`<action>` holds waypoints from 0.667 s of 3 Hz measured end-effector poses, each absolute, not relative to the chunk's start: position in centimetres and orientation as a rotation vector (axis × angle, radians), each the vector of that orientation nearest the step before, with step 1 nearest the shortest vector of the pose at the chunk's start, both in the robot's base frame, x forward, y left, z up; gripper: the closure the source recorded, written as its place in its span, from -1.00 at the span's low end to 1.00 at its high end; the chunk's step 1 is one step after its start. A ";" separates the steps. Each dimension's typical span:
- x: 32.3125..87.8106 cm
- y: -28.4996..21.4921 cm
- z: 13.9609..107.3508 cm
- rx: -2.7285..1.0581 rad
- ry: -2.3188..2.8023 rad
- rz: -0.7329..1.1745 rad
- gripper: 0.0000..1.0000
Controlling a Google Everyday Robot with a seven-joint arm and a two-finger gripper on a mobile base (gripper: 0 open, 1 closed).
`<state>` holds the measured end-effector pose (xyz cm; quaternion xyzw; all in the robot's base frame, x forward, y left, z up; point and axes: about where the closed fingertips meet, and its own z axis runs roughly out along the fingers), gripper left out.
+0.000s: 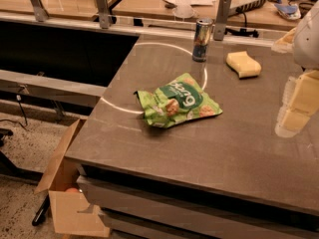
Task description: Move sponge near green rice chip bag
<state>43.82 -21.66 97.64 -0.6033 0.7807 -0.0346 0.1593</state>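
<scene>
The sponge (243, 64) is a pale yellow soft block lying on the grey table at the back right. The green rice chip bag (178, 102) lies crumpled near the table's middle, well to the left and in front of the sponge. My gripper (297, 103) hangs at the right edge of the camera view, its pale yellow fingers pointing down above the table. It is to the right of and nearer the camera than the sponge, apart from it, and holds nothing that I can see.
A tall metal can (202, 40) stands upright behind the bag, left of the sponge. The table's (149, 148) left edge drops to the floor, where an open cardboard box (65, 183) stands. A railing with posts runs along the back.
</scene>
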 end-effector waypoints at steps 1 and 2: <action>43.8 -21.7 97.6 -1.724 2.231 -0.099 -1.00; 43.8 -22.4 97.2 -1.649 2.249 -0.061 -1.00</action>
